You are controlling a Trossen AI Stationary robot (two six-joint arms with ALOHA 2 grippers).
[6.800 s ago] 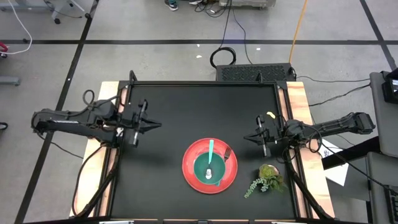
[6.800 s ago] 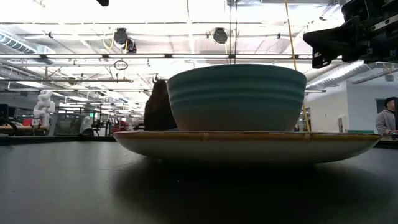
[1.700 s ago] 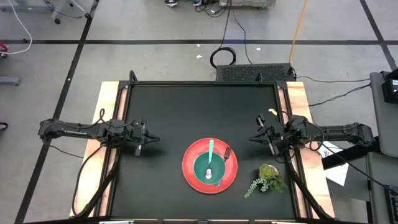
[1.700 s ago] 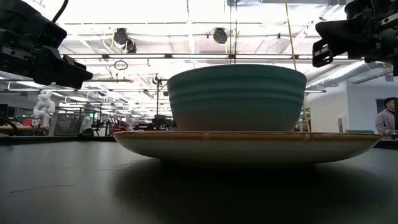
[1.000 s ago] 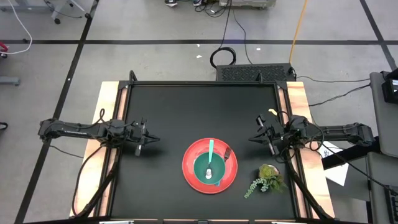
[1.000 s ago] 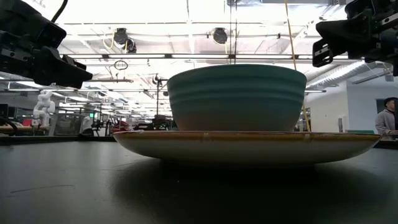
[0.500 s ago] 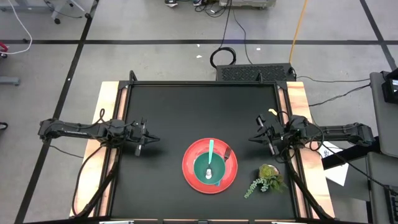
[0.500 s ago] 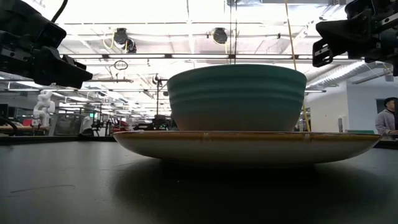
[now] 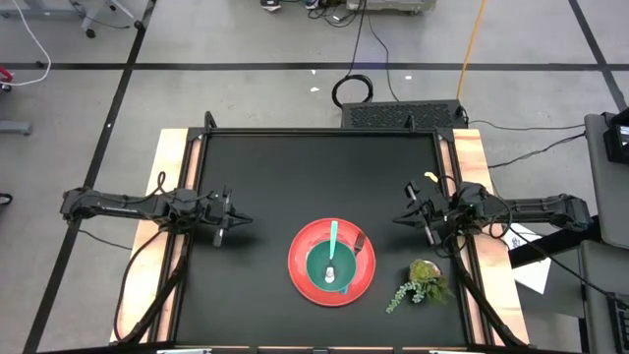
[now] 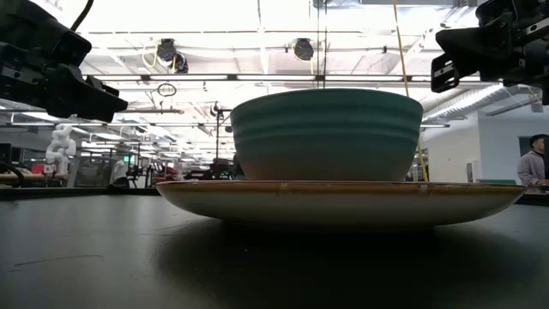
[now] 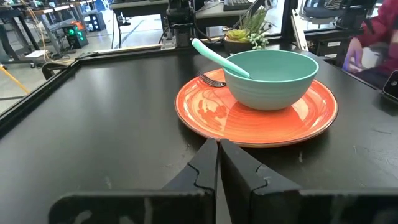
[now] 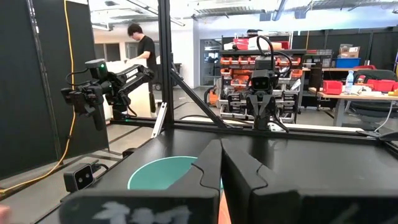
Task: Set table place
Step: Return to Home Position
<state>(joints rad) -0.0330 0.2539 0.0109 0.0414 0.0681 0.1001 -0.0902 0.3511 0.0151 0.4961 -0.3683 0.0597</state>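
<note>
A round red plate (image 9: 298, 267) lies on the black table (image 9: 295, 177) toward its near edge, right of the middle. A green bowl (image 9: 322, 265) stands on the plate, with a teal-handled spoon (image 9: 333, 241) leaning in it. A fork (image 9: 362, 241) rests on the plate's right rim. The plate (image 11: 205, 112), bowl (image 11: 273, 78), spoon (image 11: 214, 53) and fork (image 11: 211, 79) also show in the left wrist view. My left gripper (image 9: 239, 220) is shut and empty near the table's left edge. My right gripper (image 9: 397, 217) is shut and empty near the right edge.
A leafy plant sprig (image 9: 421, 280) in a small pot lies on the table right of the plate, near the right edge. Pale wooden strips (image 9: 162, 246) run along both side edges. A person (image 12: 144, 53) stands in the room beyond the table.
</note>
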